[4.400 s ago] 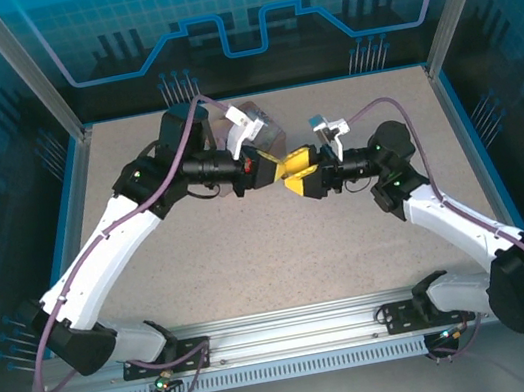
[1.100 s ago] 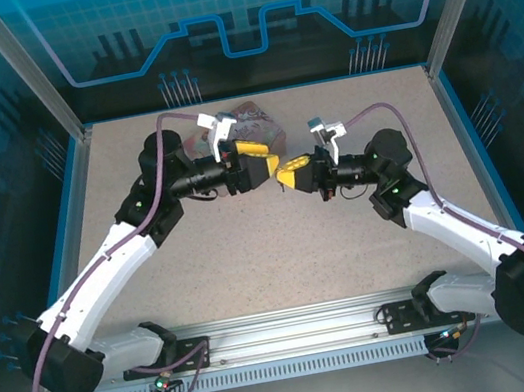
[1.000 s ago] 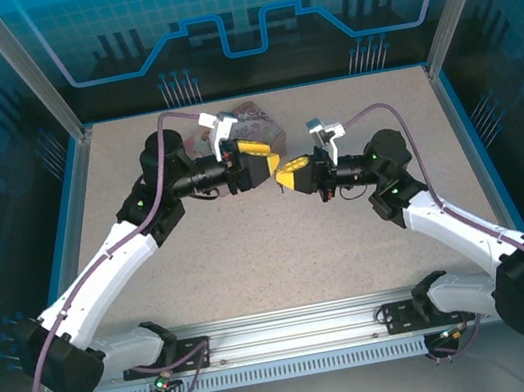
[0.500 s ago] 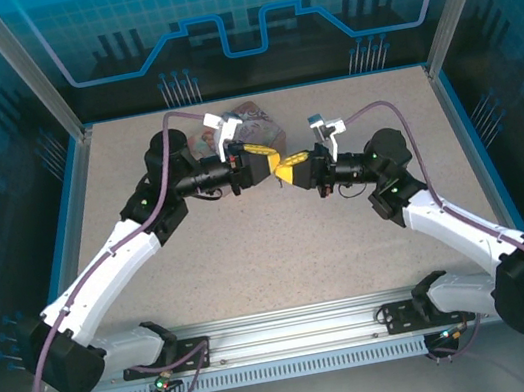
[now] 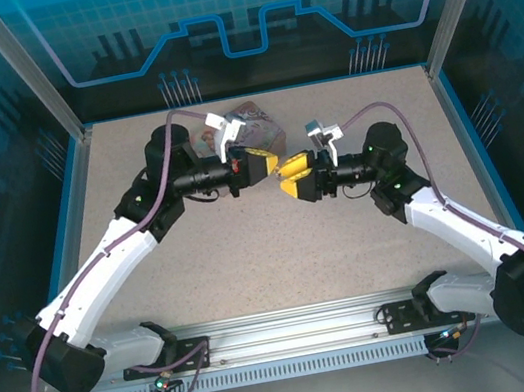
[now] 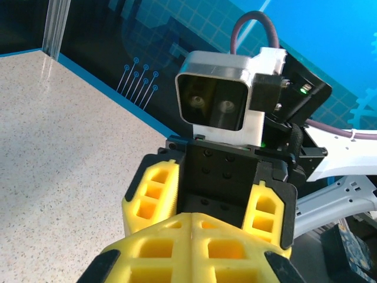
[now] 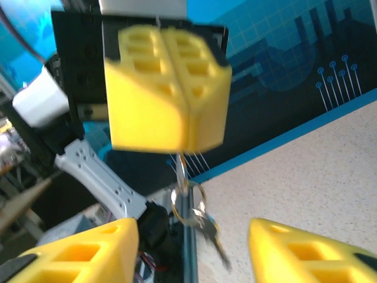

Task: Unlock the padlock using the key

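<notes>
My left gripper (image 5: 273, 166) is held above the table's middle, and its yellow fingers (image 7: 168, 88) are pressed shut on a thin metal piece. A small ring (image 7: 188, 200) hangs from that piece, with the key (image 7: 207, 229) dangling below it. My right gripper (image 7: 191, 231) faces it from just beyond, open, one finger either side of the hanging key and touching nothing. In the left wrist view my shut left fingertips (image 6: 197, 233) point into the open right gripper (image 6: 212, 200). The padlock is hidden.
A pink illustrated tin box (image 5: 255, 121) sits on the speckled table (image 5: 282, 253) just behind the left gripper. Blue walls and a metal frame enclose the table on the left, right and far sides.
The left gripper has closed and the right gripper has opened. The ring and key now hang from the left fingers.
</notes>
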Available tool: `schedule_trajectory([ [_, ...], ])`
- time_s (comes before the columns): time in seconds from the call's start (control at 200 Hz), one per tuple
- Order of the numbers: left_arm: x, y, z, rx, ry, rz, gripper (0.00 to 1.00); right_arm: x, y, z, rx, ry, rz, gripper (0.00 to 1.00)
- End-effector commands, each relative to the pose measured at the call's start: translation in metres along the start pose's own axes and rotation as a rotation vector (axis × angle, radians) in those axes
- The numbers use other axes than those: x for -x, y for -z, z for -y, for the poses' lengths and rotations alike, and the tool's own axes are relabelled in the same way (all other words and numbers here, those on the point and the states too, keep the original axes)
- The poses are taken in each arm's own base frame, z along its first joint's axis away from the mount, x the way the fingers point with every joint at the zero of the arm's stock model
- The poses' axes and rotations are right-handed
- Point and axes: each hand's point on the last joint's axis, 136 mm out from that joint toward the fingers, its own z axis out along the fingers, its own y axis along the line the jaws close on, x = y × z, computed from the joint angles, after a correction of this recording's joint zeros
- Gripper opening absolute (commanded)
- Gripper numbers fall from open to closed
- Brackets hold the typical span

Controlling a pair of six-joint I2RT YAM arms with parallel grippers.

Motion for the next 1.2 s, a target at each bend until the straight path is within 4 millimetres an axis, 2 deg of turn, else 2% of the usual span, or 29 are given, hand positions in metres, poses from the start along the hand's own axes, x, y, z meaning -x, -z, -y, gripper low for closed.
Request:
schedule_trajectory([
  [0.0,-0.005,0.004,0.011,-0.015,-0.034,-0.061,0.00,0.003,0.006,-0.015,0.066,0.101,-0.032,0.57],
  [0.22,-0.009,0.007,0.016,-0.036,-0.033,-0.097,0.00,0.013,0.000,-0.020,0.094,0.152,-0.026,0.58],
  [0.38,-0.009,0.007,0.015,-0.030,-0.032,-0.103,0.00,0.010,-0.010,-0.024,0.120,0.149,-0.038,0.56],
  [0.405,-0.008,0.006,0.015,-0.028,-0.033,-0.101,0.00,0.018,-0.012,-0.030,0.132,0.172,-0.029,0.55],
  [0.56,-0.007,0.006,0.014,-0.017,-0.035,-0.097,0.00,0.017,-0.018,-0.033,0.147,0.171,-0.033,0.52],
  [0.98,-0.009,0.002,0.003,0.020,-0.016,-0.104,0.00,0.016,-0.024,-0.033,0.157,0.159,-0.037,0.35],
  [1.196,-0.012,0.002,0.001,0.024,-0.020,-0.118,0.00,0.017,-0.022,-0.027,0.127,0.146,-0.031,0.22],
])
